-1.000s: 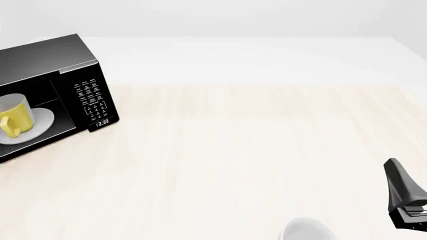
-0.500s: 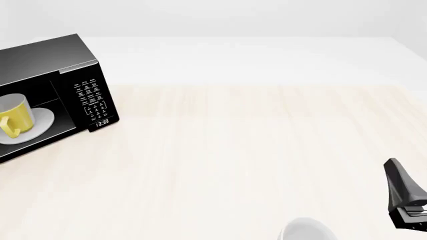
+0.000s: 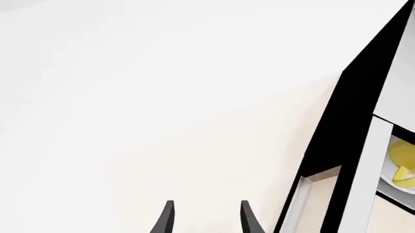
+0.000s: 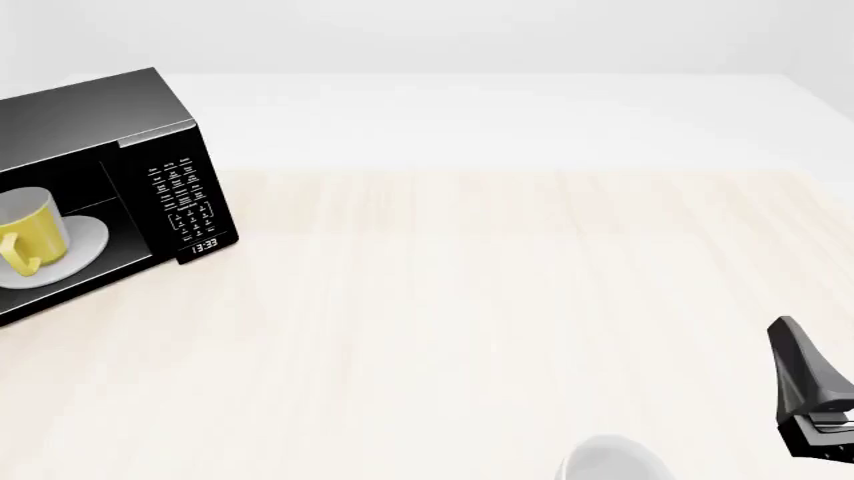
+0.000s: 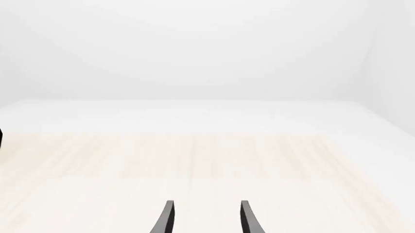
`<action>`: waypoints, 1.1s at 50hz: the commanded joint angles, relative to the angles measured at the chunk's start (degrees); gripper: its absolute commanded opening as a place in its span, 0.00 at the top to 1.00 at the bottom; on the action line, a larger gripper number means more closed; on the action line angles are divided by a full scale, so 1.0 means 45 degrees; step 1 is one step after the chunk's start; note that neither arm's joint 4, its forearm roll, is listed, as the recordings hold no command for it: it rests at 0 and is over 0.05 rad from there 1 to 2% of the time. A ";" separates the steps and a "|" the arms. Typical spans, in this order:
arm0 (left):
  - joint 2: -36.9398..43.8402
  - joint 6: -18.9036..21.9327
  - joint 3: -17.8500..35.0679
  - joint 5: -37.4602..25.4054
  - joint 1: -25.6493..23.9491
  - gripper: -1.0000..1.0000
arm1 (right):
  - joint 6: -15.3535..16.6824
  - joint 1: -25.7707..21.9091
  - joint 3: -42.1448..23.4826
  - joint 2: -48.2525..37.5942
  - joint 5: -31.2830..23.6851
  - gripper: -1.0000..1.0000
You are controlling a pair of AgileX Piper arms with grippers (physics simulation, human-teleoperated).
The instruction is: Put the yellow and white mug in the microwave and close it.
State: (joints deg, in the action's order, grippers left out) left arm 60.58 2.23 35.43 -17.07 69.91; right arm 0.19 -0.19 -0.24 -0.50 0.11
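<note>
the mug (image 4: 30, 231) already sits inside the microwave (image 4: 100, 130), so the left claw (image 3: 204, 218), fingers apart and empty, should swing the door (image 3: 310, 194) fully shut.

Microwave (image 4: 100, 190): black, at the table's (image 4: 507, 300) left edge, door side open to view, keypad panel on its right. Mug (image 4: 30, 232): yellow, upright on the white plate (image 4: 83, 245) inside. Right gripper (image 4: 807, 395): near the right edge, partly cropped. White cup (image 4: 611, 462): near edge.
</note>
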 commanded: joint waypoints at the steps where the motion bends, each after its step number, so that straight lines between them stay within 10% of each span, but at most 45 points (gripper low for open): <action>1: 0.0371 -0.0095 -0.0341 0.0364 -0.0755 0.00 | 0.0000 0.0001 0.0000 0.0002 0.0000 0.00; 55: 0.2907 -0.1272 -0.0349 0.1704 -0.4378 0.00 | -0.0002 -0.0001 0.0000 0.0001 0.0000 0.00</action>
State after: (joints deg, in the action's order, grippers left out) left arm 71.13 -2.81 33.77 -10.31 52.66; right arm 0.19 -0.19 -0.24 -0.50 0.11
